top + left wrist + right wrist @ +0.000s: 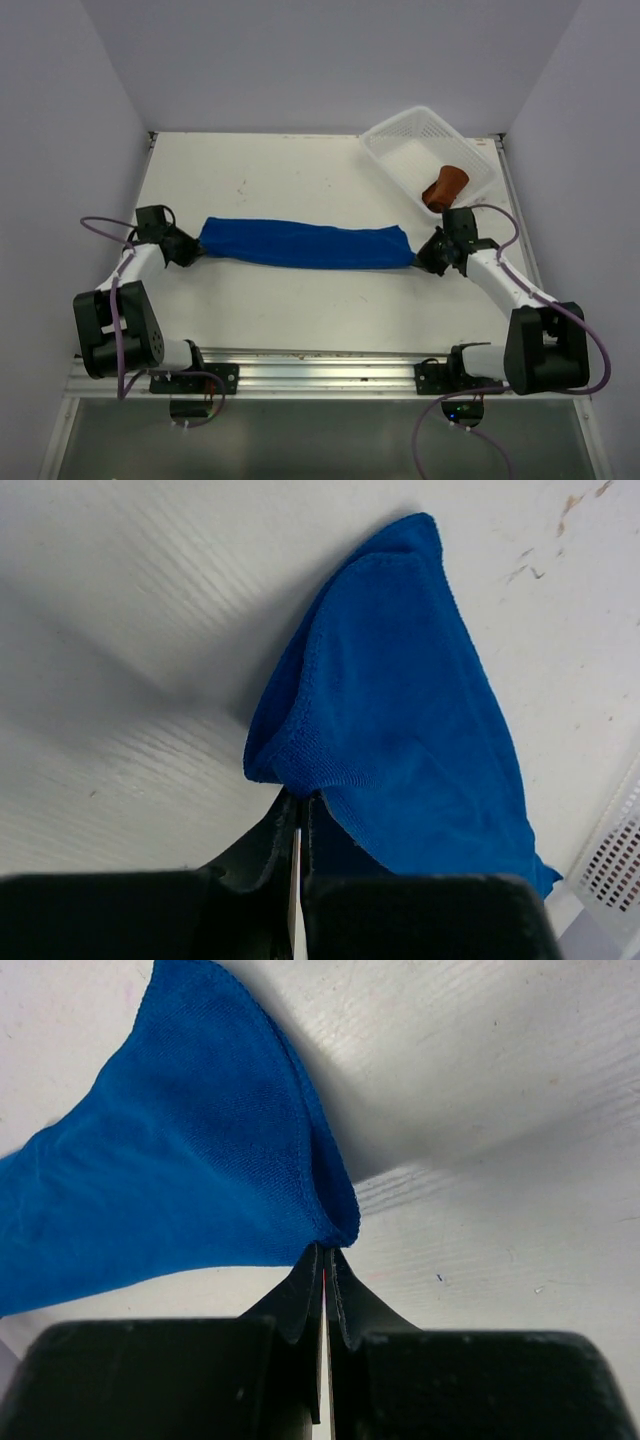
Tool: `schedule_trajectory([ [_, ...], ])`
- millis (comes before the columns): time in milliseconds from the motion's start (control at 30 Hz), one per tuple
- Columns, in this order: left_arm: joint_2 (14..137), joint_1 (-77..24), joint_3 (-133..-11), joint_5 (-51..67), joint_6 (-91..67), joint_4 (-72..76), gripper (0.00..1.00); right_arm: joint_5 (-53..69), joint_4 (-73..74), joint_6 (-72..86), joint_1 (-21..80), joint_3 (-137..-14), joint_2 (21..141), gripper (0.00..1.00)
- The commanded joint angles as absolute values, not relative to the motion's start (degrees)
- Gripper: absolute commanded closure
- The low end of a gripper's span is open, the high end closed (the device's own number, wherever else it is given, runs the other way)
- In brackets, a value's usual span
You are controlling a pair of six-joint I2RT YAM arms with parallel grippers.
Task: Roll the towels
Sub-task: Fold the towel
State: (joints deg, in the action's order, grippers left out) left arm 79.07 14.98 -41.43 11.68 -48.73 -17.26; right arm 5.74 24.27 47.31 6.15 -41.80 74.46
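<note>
Down at the near edge sits the metal rail [320, 362] that my arms are bolted to. My left gripper [188, 252] is clamped tight on the left end of the blue towel [305, 243]. My right gripper [425, 258] is pinched on the right end, fingers basically closed with just cloth between them. Towel's stretched in a long band left to right across the middle of the table [300, 170]. Rust-brown towel [444, 186] sits bundled up in the white mesh basket [400, 135] at the far right, just beyond my right gripper.
</note>
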Motion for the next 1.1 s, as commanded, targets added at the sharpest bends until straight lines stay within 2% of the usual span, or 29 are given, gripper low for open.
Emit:
schedule_trajectory([
  [0, 77.9, 15.6, -40.1, 10.0, -46.6, -17.2, 0.95, 5.7, 21.6, 48.5, 6.9, -39.6, 72.2, 1.0],
  [67, 77.3, 15.6, -39.4, 9.6, -46.0, -18.1, 0.81, 5.5, 21.1, 48.9, 7.1, -37.8, 72.2, 1.0],
  [100, 77.0, 15.6, -39.1, 9.5, -45.7, -18.2, 0.71, 5.4, 20.9, 48.8, 7.1, -37.4, 72.2, 1.0],
  [300, 73.8, 15.8, -39.7, 10.4, -44.0, -18.7, 0.48, 1.3, 21.4, 48.3, 7.2, -36.0, 70.7, 1.0],
  [500, 69.1, 15.8, -43.4, 11.2, -39.4, -17.2, 0.39, -5.5, 24.7, 47.0, 7.2, -37.5, 68.4, 1.0],
  [800, 65.9, 14.2, -45.0, 14.8, -32.3, -15.5, 0.38, -15.1, 31.4, 43.2, 6.2, -39.2, 64.0, 1.0],
  [1000, 67.0, 8.3, -46.1, 13.9, -28.8, -14.3, 0.25, -11.1, 28.0, 39.0, 6.2, -44.7, 65.1, 1.0],
  [1067, 66.6, 7.0, -46.5, 13.2, -28.5, -13.6, 0.23, -9.7, 26.7, 37.7, 7.5, -48.2, 66.7, 1.0],
])
